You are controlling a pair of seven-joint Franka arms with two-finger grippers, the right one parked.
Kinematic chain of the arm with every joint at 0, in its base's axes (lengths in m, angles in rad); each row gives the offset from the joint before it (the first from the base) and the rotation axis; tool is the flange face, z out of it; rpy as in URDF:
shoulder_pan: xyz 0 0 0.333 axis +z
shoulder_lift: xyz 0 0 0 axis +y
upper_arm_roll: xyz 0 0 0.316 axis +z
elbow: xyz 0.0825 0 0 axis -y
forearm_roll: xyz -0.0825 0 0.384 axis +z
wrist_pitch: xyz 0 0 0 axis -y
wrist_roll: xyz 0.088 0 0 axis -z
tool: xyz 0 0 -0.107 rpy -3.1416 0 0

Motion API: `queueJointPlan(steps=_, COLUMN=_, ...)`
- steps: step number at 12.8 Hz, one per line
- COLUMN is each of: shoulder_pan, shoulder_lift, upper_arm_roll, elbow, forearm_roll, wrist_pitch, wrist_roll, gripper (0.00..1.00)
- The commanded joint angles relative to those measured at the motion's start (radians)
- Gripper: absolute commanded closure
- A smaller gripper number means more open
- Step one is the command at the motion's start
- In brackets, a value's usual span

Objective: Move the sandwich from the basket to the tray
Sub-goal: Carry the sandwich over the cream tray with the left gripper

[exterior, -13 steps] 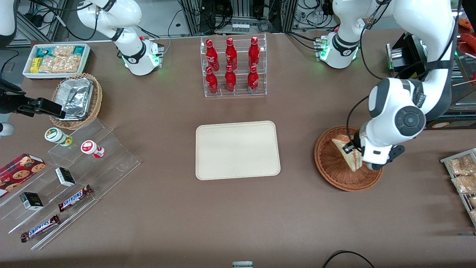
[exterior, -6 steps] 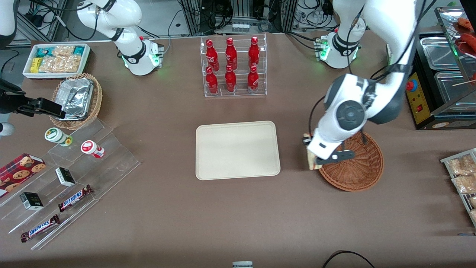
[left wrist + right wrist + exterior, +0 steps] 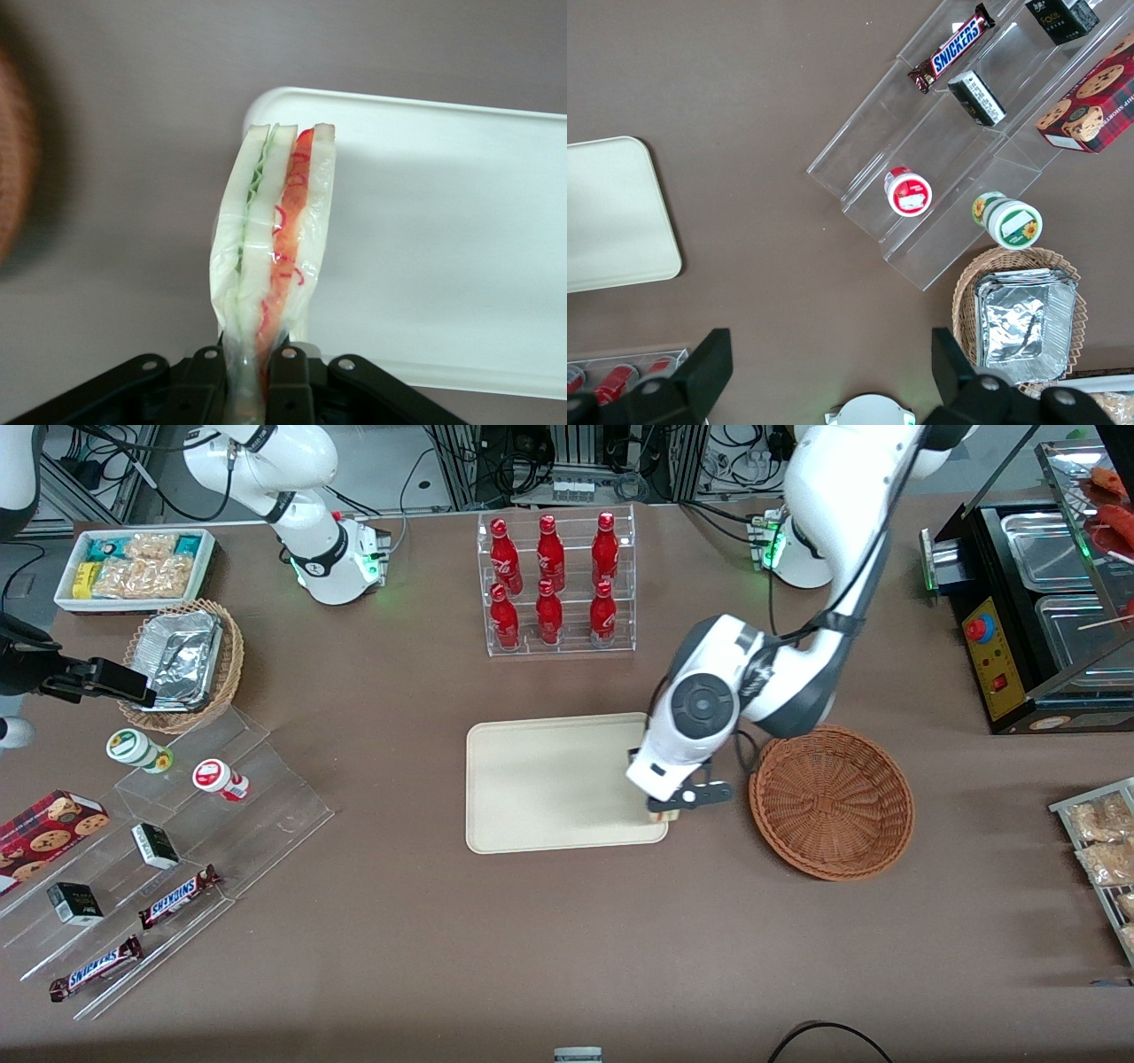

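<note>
**Still airborne: sandwich hangs over the tray's edge**

Right now the tool is pinching the sandwich by one narrow end of its clear wrap, the wedge held edge-on so the green, white and red layers face the wrist camera. In the front view the tool hovers above the corner of the tray nearest the basket, which now holds nothing. The sandwich is in the air, partly over the tray's rim and partly over the bare counter.

The main risk looks to be an early release. Let go here, the wedge would likely land on the rim and tip onto the counter instead of settling flat inside. The grip itself seems thin: only wrapper and a sliver of bread sit between the fingers, so a quick sideways move could let the film slip. Pressing down too far might also crush the soft bread.

Readable writing lies well away from the work, toward the parked arm's end: two bars marked "SNICKERS". The red bottles carry white script too small to read.
</note>
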Motion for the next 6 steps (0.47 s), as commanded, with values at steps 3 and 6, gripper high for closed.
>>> queueJointPlan(steps=3, shoulder_pan=-0.124, shoulder_lift=0.160, upper_arm_roll=0.016, elbow=0.178, forearm_roll=-0.013, wrist_pitch=0.073, wrist_roll=-0.140, gripper=1.00)
queueJointPlan(steps=6, shoulder_pan=-0.178, shoulder_lift=0.234, upper_arm_roll=0.020, elbow=0.253, forearm_roll=0.020, wrist_pitch=0.087, wrist_roll=-0.212, gripper=1.00)
